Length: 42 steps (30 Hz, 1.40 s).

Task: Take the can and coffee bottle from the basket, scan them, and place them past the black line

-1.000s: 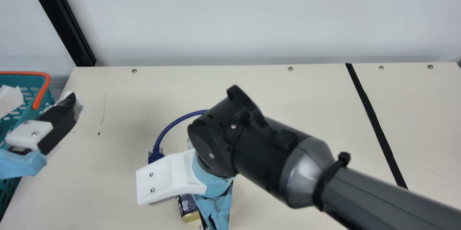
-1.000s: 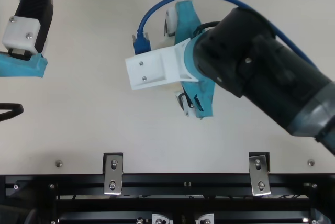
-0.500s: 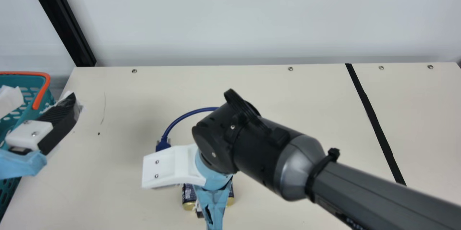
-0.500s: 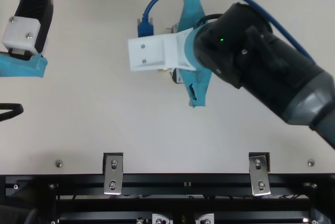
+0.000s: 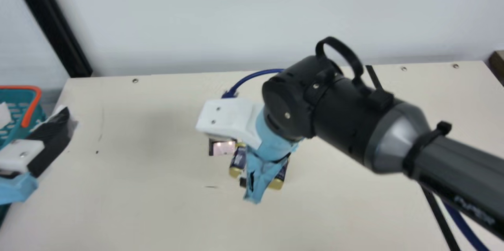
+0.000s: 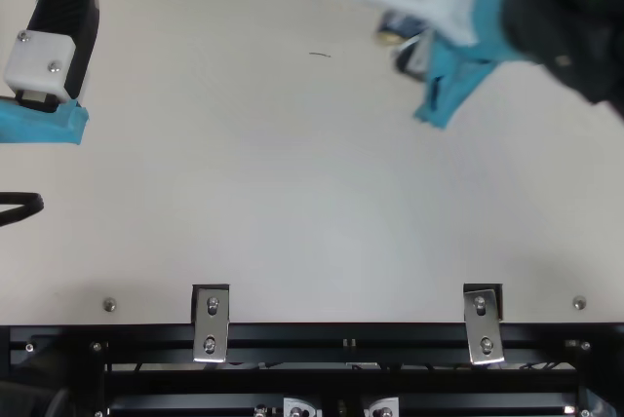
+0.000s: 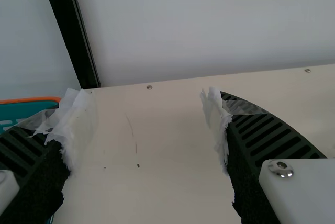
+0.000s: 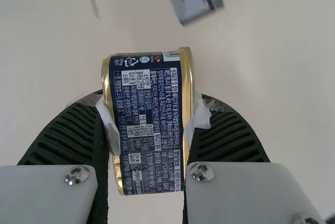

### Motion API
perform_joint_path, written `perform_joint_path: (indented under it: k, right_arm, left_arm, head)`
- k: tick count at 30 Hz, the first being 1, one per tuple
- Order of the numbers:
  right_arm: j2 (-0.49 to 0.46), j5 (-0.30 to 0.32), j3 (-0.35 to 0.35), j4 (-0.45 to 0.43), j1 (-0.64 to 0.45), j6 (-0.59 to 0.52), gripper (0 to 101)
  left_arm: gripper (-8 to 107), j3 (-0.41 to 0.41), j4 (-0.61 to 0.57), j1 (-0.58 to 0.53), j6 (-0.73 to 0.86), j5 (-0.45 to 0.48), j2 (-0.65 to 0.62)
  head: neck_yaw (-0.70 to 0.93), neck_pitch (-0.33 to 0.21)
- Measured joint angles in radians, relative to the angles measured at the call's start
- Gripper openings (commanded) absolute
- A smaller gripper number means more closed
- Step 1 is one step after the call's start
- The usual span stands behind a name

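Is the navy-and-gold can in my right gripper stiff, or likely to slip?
The can is probably stiff: its gold rims look undented. Those smooth rims might slip, though the white-tipped right fingers hold both sides.

Right wrist view: the can (image 8: 170,145) is carrying rows of fine white print (image 8: 138,103), a looped-arrow recycling mark (image 8: 131,62) and a small square code (image 8: 135,158) on dark blue. Main view: the right arm (image 5: 453,164) is bearing blurred white lettering (image 5: 473,209).
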Motion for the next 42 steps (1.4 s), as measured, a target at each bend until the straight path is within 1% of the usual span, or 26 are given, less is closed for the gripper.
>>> perform_joint_path:
  k: [5,8,13,17,21,24,28,33,37,42]
  right_arm:
    - [-0.057,-0.022,0.077,-0.084,-0.108,0.12,0]
    - [-0.091,-0.022,0.124,-0.126,-0.176,0.173,0]
    - [-0.156,-0.018,0.196,-0.184,-0.291,0.225,0]
    - [-0.205,0.0,0.251,-0.219,-0.394,0.245,0]
    - [-0.246,0.006,0.291,-0.25,-0.499,0.27,0]
    - [-0.264,0.005,0.312,-0.291,-0.592,0.303,0]
    - [-0.266,-0.003,0.329,-0.336,-0.705,0.337,0]
    - [-0.251,-0.027,0.335,-0.362,-0.844,0.354,0]
    - [-0.228,-0.057,0.339,-0.356,-0.949,0.369,0]
    - [-0.201,-0.104,0.359,-0.285,-1.071,0.39,0]
  left_arm:
    - [90,0.0,0.0,0.0,0.0,0.0,0.0]
    - [90,0.0,0.0,0.0,0.0,0.0,0.0]
    - [90,0.0,0.0,0.0,0.0,0.0,0.0]
    - [90,0.0,0.0,0.0,0.0,0.0,0.0]
    - [90,0.0,0.0,0.0,0.0,0.0,0.0]
    - [90,0.0,0.0,0.0,0.0,0.0,0.0]
    - [90,0.0,0.0,0.0,0.0,0.0,0.0]
    - [90,0.0,0.0,0.0,0.0,0.0,0.0]
    - [90,0.0,0.0,0.0,0.0,0.0,0.0]
    - [90,0.0,0.0,0.0,0.0,0.0,0.0]
  head:
    - [-0.138,0.0]
    - [-0.241,-0.005]
    - [-0.379,-0.026]
    - [-0.481,-0.031]
    - [-0.502,-0.041]
    - [-0.502,-0.041]
    - [-0.502,-0.041]
    - [-0.502,-0.041]
    - [-0.502,-0.041]
    - [-0.491,-0.041]
